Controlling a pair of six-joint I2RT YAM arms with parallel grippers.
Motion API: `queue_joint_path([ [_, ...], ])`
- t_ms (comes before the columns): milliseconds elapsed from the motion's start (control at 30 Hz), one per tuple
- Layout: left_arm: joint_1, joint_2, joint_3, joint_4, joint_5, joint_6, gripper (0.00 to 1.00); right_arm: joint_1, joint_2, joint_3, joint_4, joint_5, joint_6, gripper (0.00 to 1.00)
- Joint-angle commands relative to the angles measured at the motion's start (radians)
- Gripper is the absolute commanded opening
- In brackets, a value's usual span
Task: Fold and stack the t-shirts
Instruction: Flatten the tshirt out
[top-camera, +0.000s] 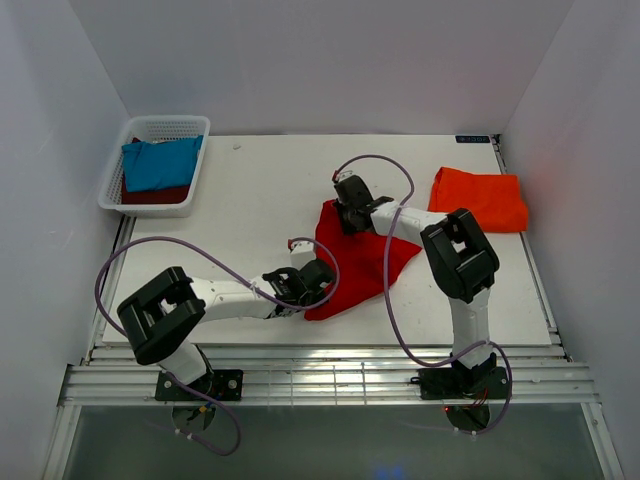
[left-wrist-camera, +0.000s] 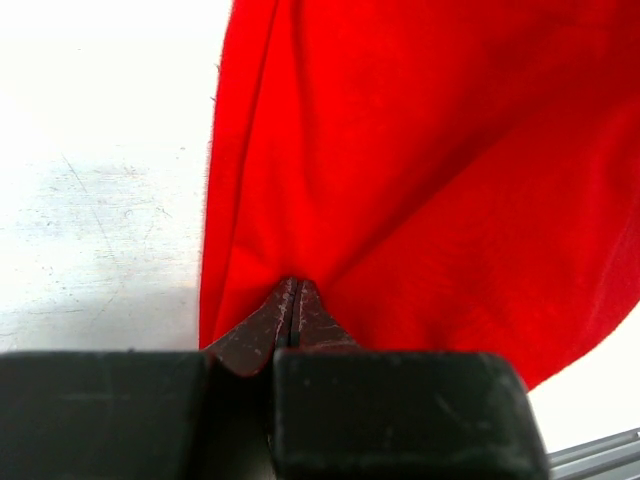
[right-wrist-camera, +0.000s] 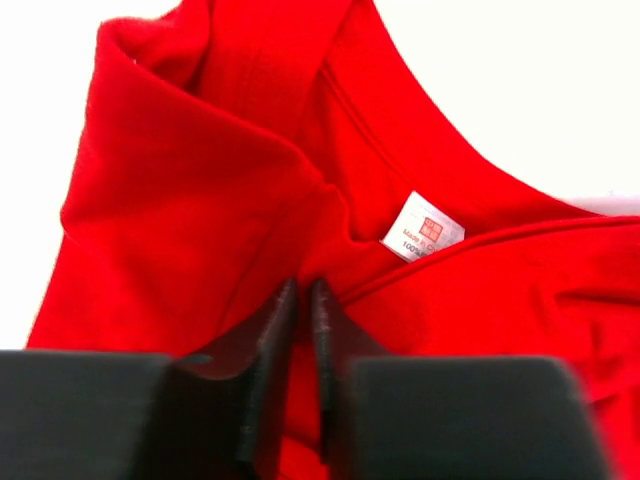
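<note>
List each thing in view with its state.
red t-shirt: unfolded, rumpled, pinched at two spots
orange-red t-shirt: folded, lying flat
teal t-shirt: in basket, on top
maroon t-shirt: in basket, underneath
left gripper: shut on red t-shirt's edge
right gripper: shut on red t-shirt near the collar

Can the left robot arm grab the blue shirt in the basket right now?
Probably not yet. The left gripper is shut on the red t-shirt, so it is busy. Nothing stands between it and the blue shirt in the white basket at the far corner.
</note>
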Motion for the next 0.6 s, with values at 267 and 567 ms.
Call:
queue_joint_path([
  [267,0.016,-0.021,0.071,-0.275,-0.298,-0.017,0.00,-0.003,-0.040,0.105,-0.088,0.046,-0.015,0.08],
  [567,0.285,-0.124,0.177,-0.210,-0.419,0.247,0.00,-0.003,-0.270,0.317,-0.252,0.144,-0.077,0.08],
])
